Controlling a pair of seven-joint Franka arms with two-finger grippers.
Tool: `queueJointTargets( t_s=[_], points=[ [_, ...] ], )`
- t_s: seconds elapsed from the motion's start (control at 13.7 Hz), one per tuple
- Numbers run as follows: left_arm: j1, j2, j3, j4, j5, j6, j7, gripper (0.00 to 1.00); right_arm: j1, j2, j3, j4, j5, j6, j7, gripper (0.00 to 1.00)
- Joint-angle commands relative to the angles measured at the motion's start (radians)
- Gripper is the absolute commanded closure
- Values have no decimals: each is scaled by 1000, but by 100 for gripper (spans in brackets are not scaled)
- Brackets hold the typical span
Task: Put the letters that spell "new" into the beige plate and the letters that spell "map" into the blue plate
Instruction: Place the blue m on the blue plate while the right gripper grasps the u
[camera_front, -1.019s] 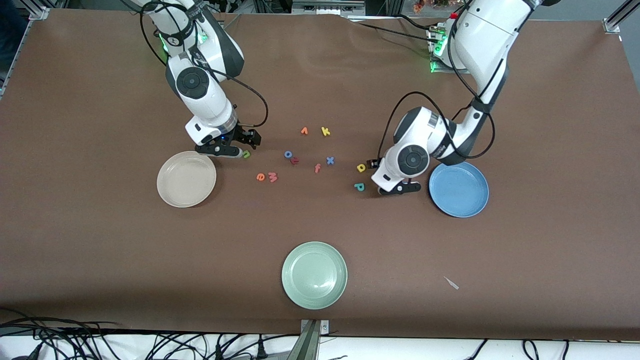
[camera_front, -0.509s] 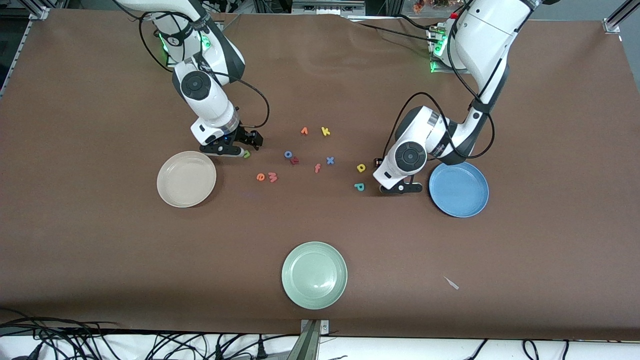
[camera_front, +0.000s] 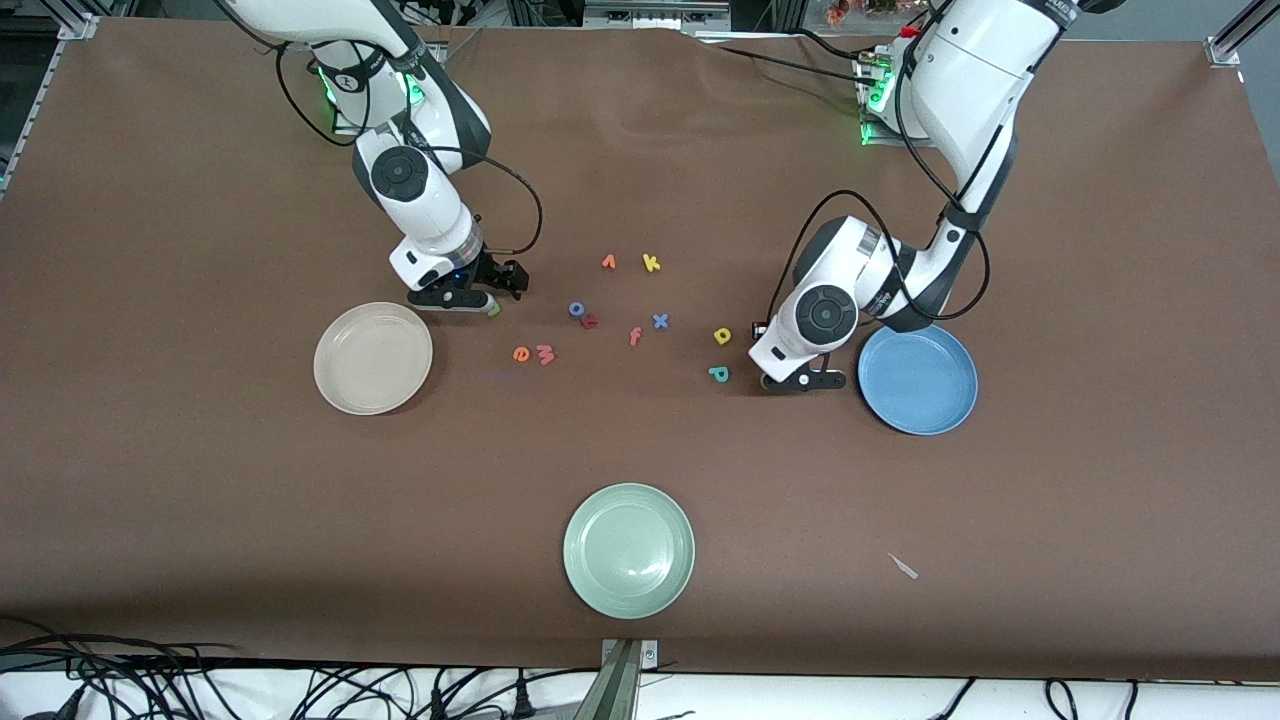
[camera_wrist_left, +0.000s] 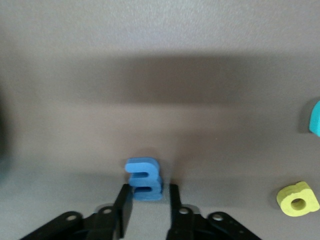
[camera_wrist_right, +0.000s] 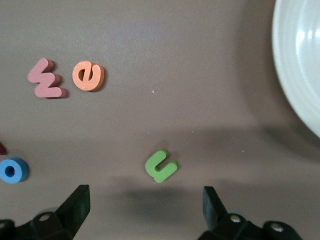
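A: How are the plates laid out?
B: The blue plate (camera_front: 917, 378) is seen at the left arm's end, the beige plate (camera_front: 372, 358) at the right arm's end.

A: And the grippers?
B: The left gripper (camera_wrist_left: 146, 210) is closing on the blue m (camera_wrist_left: 143, 178), beside the blue plate. The right gripper (camera_wrist_right: 145, 205) is spread wide over the green n (camera_wrist_right: 161, 166).

Plates, 3: beige plate (camera_front: 372, 358), blue plate (camera_front: 917, 378), pale green plate (camera_front: 628, 550). Foam letters (camera_front: 651, 263), 12: 3 blue, 3 orange, 2 yellow, 1 each green, teal, pink, dark red.
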Motion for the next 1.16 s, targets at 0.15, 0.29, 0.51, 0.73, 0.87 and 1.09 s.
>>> queueJointTargets(
  t_s=[0.15, 0.29, 0.51, 0.73, 0.87, 1.09],
  points=[
    [21, -19, 2, 4, 27, 17, 17, 94, -3, 29, -17, -2, -155, 53, 9, 0],
    [26, -50, 8, 27, 27, 16, 14, 94, -4, 29, -17, 6, -214, 53, 0, 0],
    [79, -64, 8, 130, 27, -151, 105, 94, -4, 29, -17, 18, -223, 50, -42, 0],
    [176, -73, 8, 150, 29, -257, 268, 92, -6, 29, -17, 18, -223, 47, -75, 1],
    [233, -53, 11, 130, 79, -269, 302, 92, -4, 37, -17, 17, -223, 47, -74, 1],
    [267, -17, 7, 127, 159, -257, 310, 88, -7, 33, -21, 13, -223, 41, -114, 5]
  ],
)
